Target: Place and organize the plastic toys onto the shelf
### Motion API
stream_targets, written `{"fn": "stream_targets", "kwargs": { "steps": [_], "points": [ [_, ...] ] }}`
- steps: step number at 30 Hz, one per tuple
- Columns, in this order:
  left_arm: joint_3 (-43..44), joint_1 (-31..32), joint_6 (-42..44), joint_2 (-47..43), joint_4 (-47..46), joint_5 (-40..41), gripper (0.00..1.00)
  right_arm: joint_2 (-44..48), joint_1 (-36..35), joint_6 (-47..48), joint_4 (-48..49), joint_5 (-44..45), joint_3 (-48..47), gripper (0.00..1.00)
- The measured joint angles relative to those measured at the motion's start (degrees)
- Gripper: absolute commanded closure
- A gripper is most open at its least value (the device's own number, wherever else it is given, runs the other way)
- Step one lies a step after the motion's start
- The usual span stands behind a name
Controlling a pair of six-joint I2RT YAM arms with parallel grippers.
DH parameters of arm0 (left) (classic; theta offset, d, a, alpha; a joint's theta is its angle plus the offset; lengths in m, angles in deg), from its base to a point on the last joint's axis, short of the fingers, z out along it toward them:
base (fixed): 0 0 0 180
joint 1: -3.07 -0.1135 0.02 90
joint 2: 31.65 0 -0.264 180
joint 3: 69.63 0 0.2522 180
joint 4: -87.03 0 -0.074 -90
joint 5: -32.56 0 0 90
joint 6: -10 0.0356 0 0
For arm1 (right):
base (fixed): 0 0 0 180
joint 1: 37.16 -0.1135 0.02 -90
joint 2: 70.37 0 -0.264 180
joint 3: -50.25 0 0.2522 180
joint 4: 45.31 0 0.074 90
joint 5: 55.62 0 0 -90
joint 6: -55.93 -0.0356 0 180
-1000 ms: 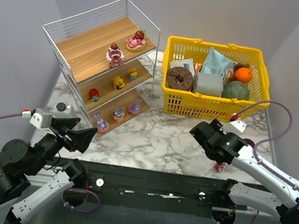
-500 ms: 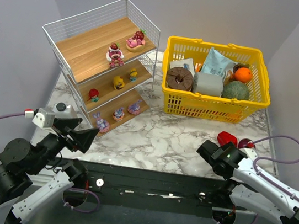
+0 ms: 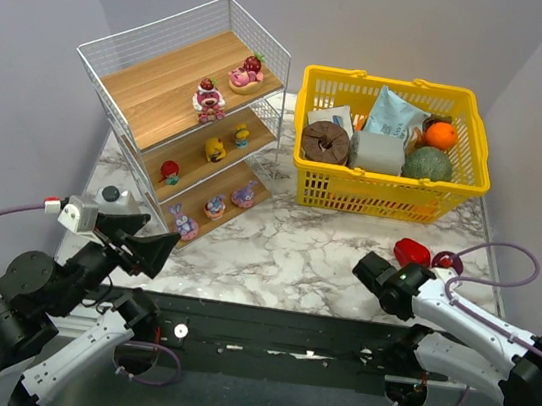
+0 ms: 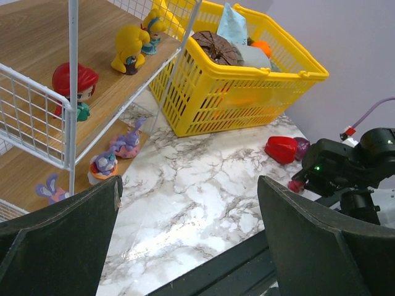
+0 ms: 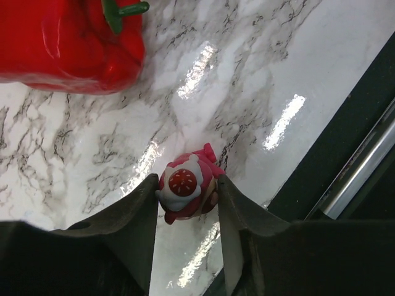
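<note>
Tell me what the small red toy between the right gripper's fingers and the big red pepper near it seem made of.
The small red toy: probably hard moulded plastic, painted red and white, mild sheen. The red pepper: likely glossy plastic too; bright highlights, uniform colour, a moulded-looking green stem.

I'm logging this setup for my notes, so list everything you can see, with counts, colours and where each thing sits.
shelf: one, white wire with wooden boards, back left
pink and red toys: two, top tier
yellow toys: two, middle tier
red-haired toy: one, middle tier
purple and pink toys: three, bottom tier
small red toy: one, near table edge, front right
red pepper: one, glossy red, on the table, right
purple ball: one, dark, beside the pepper
basket: one, yellow, back right, holding groceries
table: one, white marble
left hand: open, holding nothing, front left
right hand: closed on the small red toy
</note>
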Motion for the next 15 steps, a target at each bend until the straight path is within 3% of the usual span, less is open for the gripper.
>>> {"fn": "stream_targets", "kwargs": {
  "steps": [1, 6, 11, 15],
  "points": [
    [0.11, 0.0, 0.0, 0.0, 0.02, 0.0, 0.01, -0.07, 0.02, 0.42, 0.31, 0.11, 0.0, 0.76],
    [0.59, 0.0, 0.02, 0.0, 0.0, 0.02, 0.01, -0.85, 0.33, 4.92, 2.29, 0.24, -0.59, 0.97],
    [0.83, 0.0, 0.07, 0.0, -0.02, 0.09, 0.01, -4.85, -0.13, 16.35, 12.13, -2.99, -4.42, 0.99],
    [1.2, 0.0, 0.09, 0.0, -0.09, 0.35, 0.01, -14.58, -6.86, 21.38, 18.45, -4.81, -11.56, 0.99]
  ]
}}
